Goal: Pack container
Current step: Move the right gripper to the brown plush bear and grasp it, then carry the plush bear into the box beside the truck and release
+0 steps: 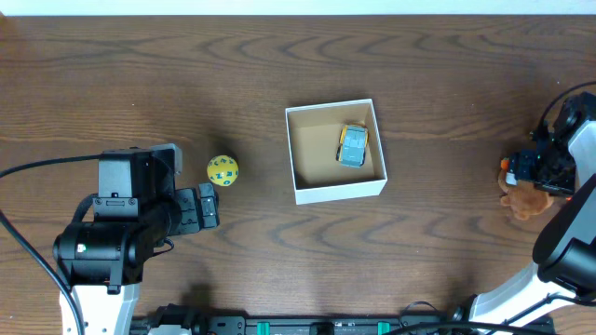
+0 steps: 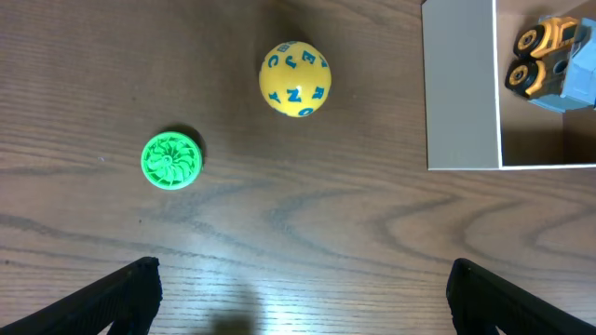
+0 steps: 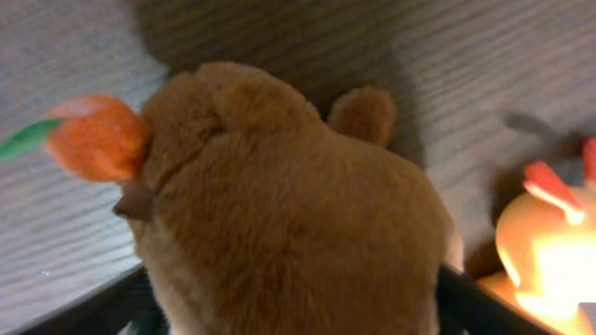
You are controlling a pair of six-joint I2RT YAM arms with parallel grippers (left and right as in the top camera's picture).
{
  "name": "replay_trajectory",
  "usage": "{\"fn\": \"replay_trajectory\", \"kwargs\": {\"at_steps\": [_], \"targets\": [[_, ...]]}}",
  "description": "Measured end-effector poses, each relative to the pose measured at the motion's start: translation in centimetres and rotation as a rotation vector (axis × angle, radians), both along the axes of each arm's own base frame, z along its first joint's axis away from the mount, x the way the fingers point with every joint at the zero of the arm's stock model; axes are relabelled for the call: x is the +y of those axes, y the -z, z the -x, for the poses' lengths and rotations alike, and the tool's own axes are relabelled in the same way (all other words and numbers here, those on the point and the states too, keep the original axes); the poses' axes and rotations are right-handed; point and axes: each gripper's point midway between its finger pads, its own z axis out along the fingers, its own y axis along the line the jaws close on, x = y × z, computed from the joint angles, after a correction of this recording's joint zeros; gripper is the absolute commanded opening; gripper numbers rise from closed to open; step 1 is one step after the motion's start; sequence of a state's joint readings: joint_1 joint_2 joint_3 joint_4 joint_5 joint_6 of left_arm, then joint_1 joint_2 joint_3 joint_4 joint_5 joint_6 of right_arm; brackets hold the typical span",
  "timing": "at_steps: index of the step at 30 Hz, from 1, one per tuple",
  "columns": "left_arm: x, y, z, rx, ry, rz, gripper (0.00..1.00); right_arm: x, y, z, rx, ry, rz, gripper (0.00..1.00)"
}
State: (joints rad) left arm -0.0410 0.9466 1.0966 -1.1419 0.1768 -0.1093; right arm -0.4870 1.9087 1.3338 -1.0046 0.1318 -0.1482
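Note:
The container (image 1: 340,193), a square shallow box with white walls and a tan inside, stands mid-table with a blue and yellow toy truck (image 1: 353,145) in it. In the left wrist view its wall (image 2: 461,88) and the truck (image 2: 549,65) show at top right. My left gripper (image 1: 209,207) is open and empty (image 2: 303,298), short of a yellow lettered ball (image 1: 223,171) (image 2: 294,79) and a green disc (image 2: 171,160). My right gripper (image 1: 523,184) is at the far right, its fingers spread wide on either side of a brown plush toy (image 1: 526,203) (image 3: 289,214).
An orange carrot-like piece (image 3: 98,137) sticks out at the plush's left. A yellow and orange toy (image 3: 549,251) lies beside the plush on the right. The green disc is hidden under my left arm in the overhead view. The table's far edge runs along the top.

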Motion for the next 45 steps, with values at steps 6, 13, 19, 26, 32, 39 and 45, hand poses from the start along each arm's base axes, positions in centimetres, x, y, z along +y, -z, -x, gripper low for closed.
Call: {"fn": "replay_trajectory", "kwargs": {"at_steps": [6, 13, 19, 26, 32, 39, 45], "targets": [[0.0, 0.0, 0.0, 0.000, 0.000, 0.000, 0.98, 0.4, 0.0, -0.1, -0.011, 0.010, -0.023, 0.14], [0.0, 0.0, 0.0, 0.000, 0.000, 0.000, 0.98, 1.6, -1.0, -0.8, -0.064, 0.030, -0.061, 0.15], [0.0, 0.0, 0.0, 0.000, 0.000, 0.000, 0.98, 6.0, -7.7, -4.6, -0.315, -0.067, -0.027, 0.01], [0.0, 0.0, 0.0, 0.000, 0.000, 0.000, 0.98, 18.3, -17.2, -6.2, -0.622, -0.260, -0.091, 0.01], [0.0, 0.0, 0.0, 0.000, 0.000, 0.000, 0.98, 28.1, -19.4, -5.8, -0.719, -0.316, -0.212, 0.01], [0.0, 0.0, 0.0, 0.000, 0.000, 0.000, 0.98, 36.2, -17.3, -5.4, -0.707, -0.267, -0.262, 0.01], [0.0, 0.0, 0.0, 0.000, 0.000, 0.000, 0.98, 41.2, -12.2, -6.7, -0.660, -0.236, -0.272, 0.01]]}}
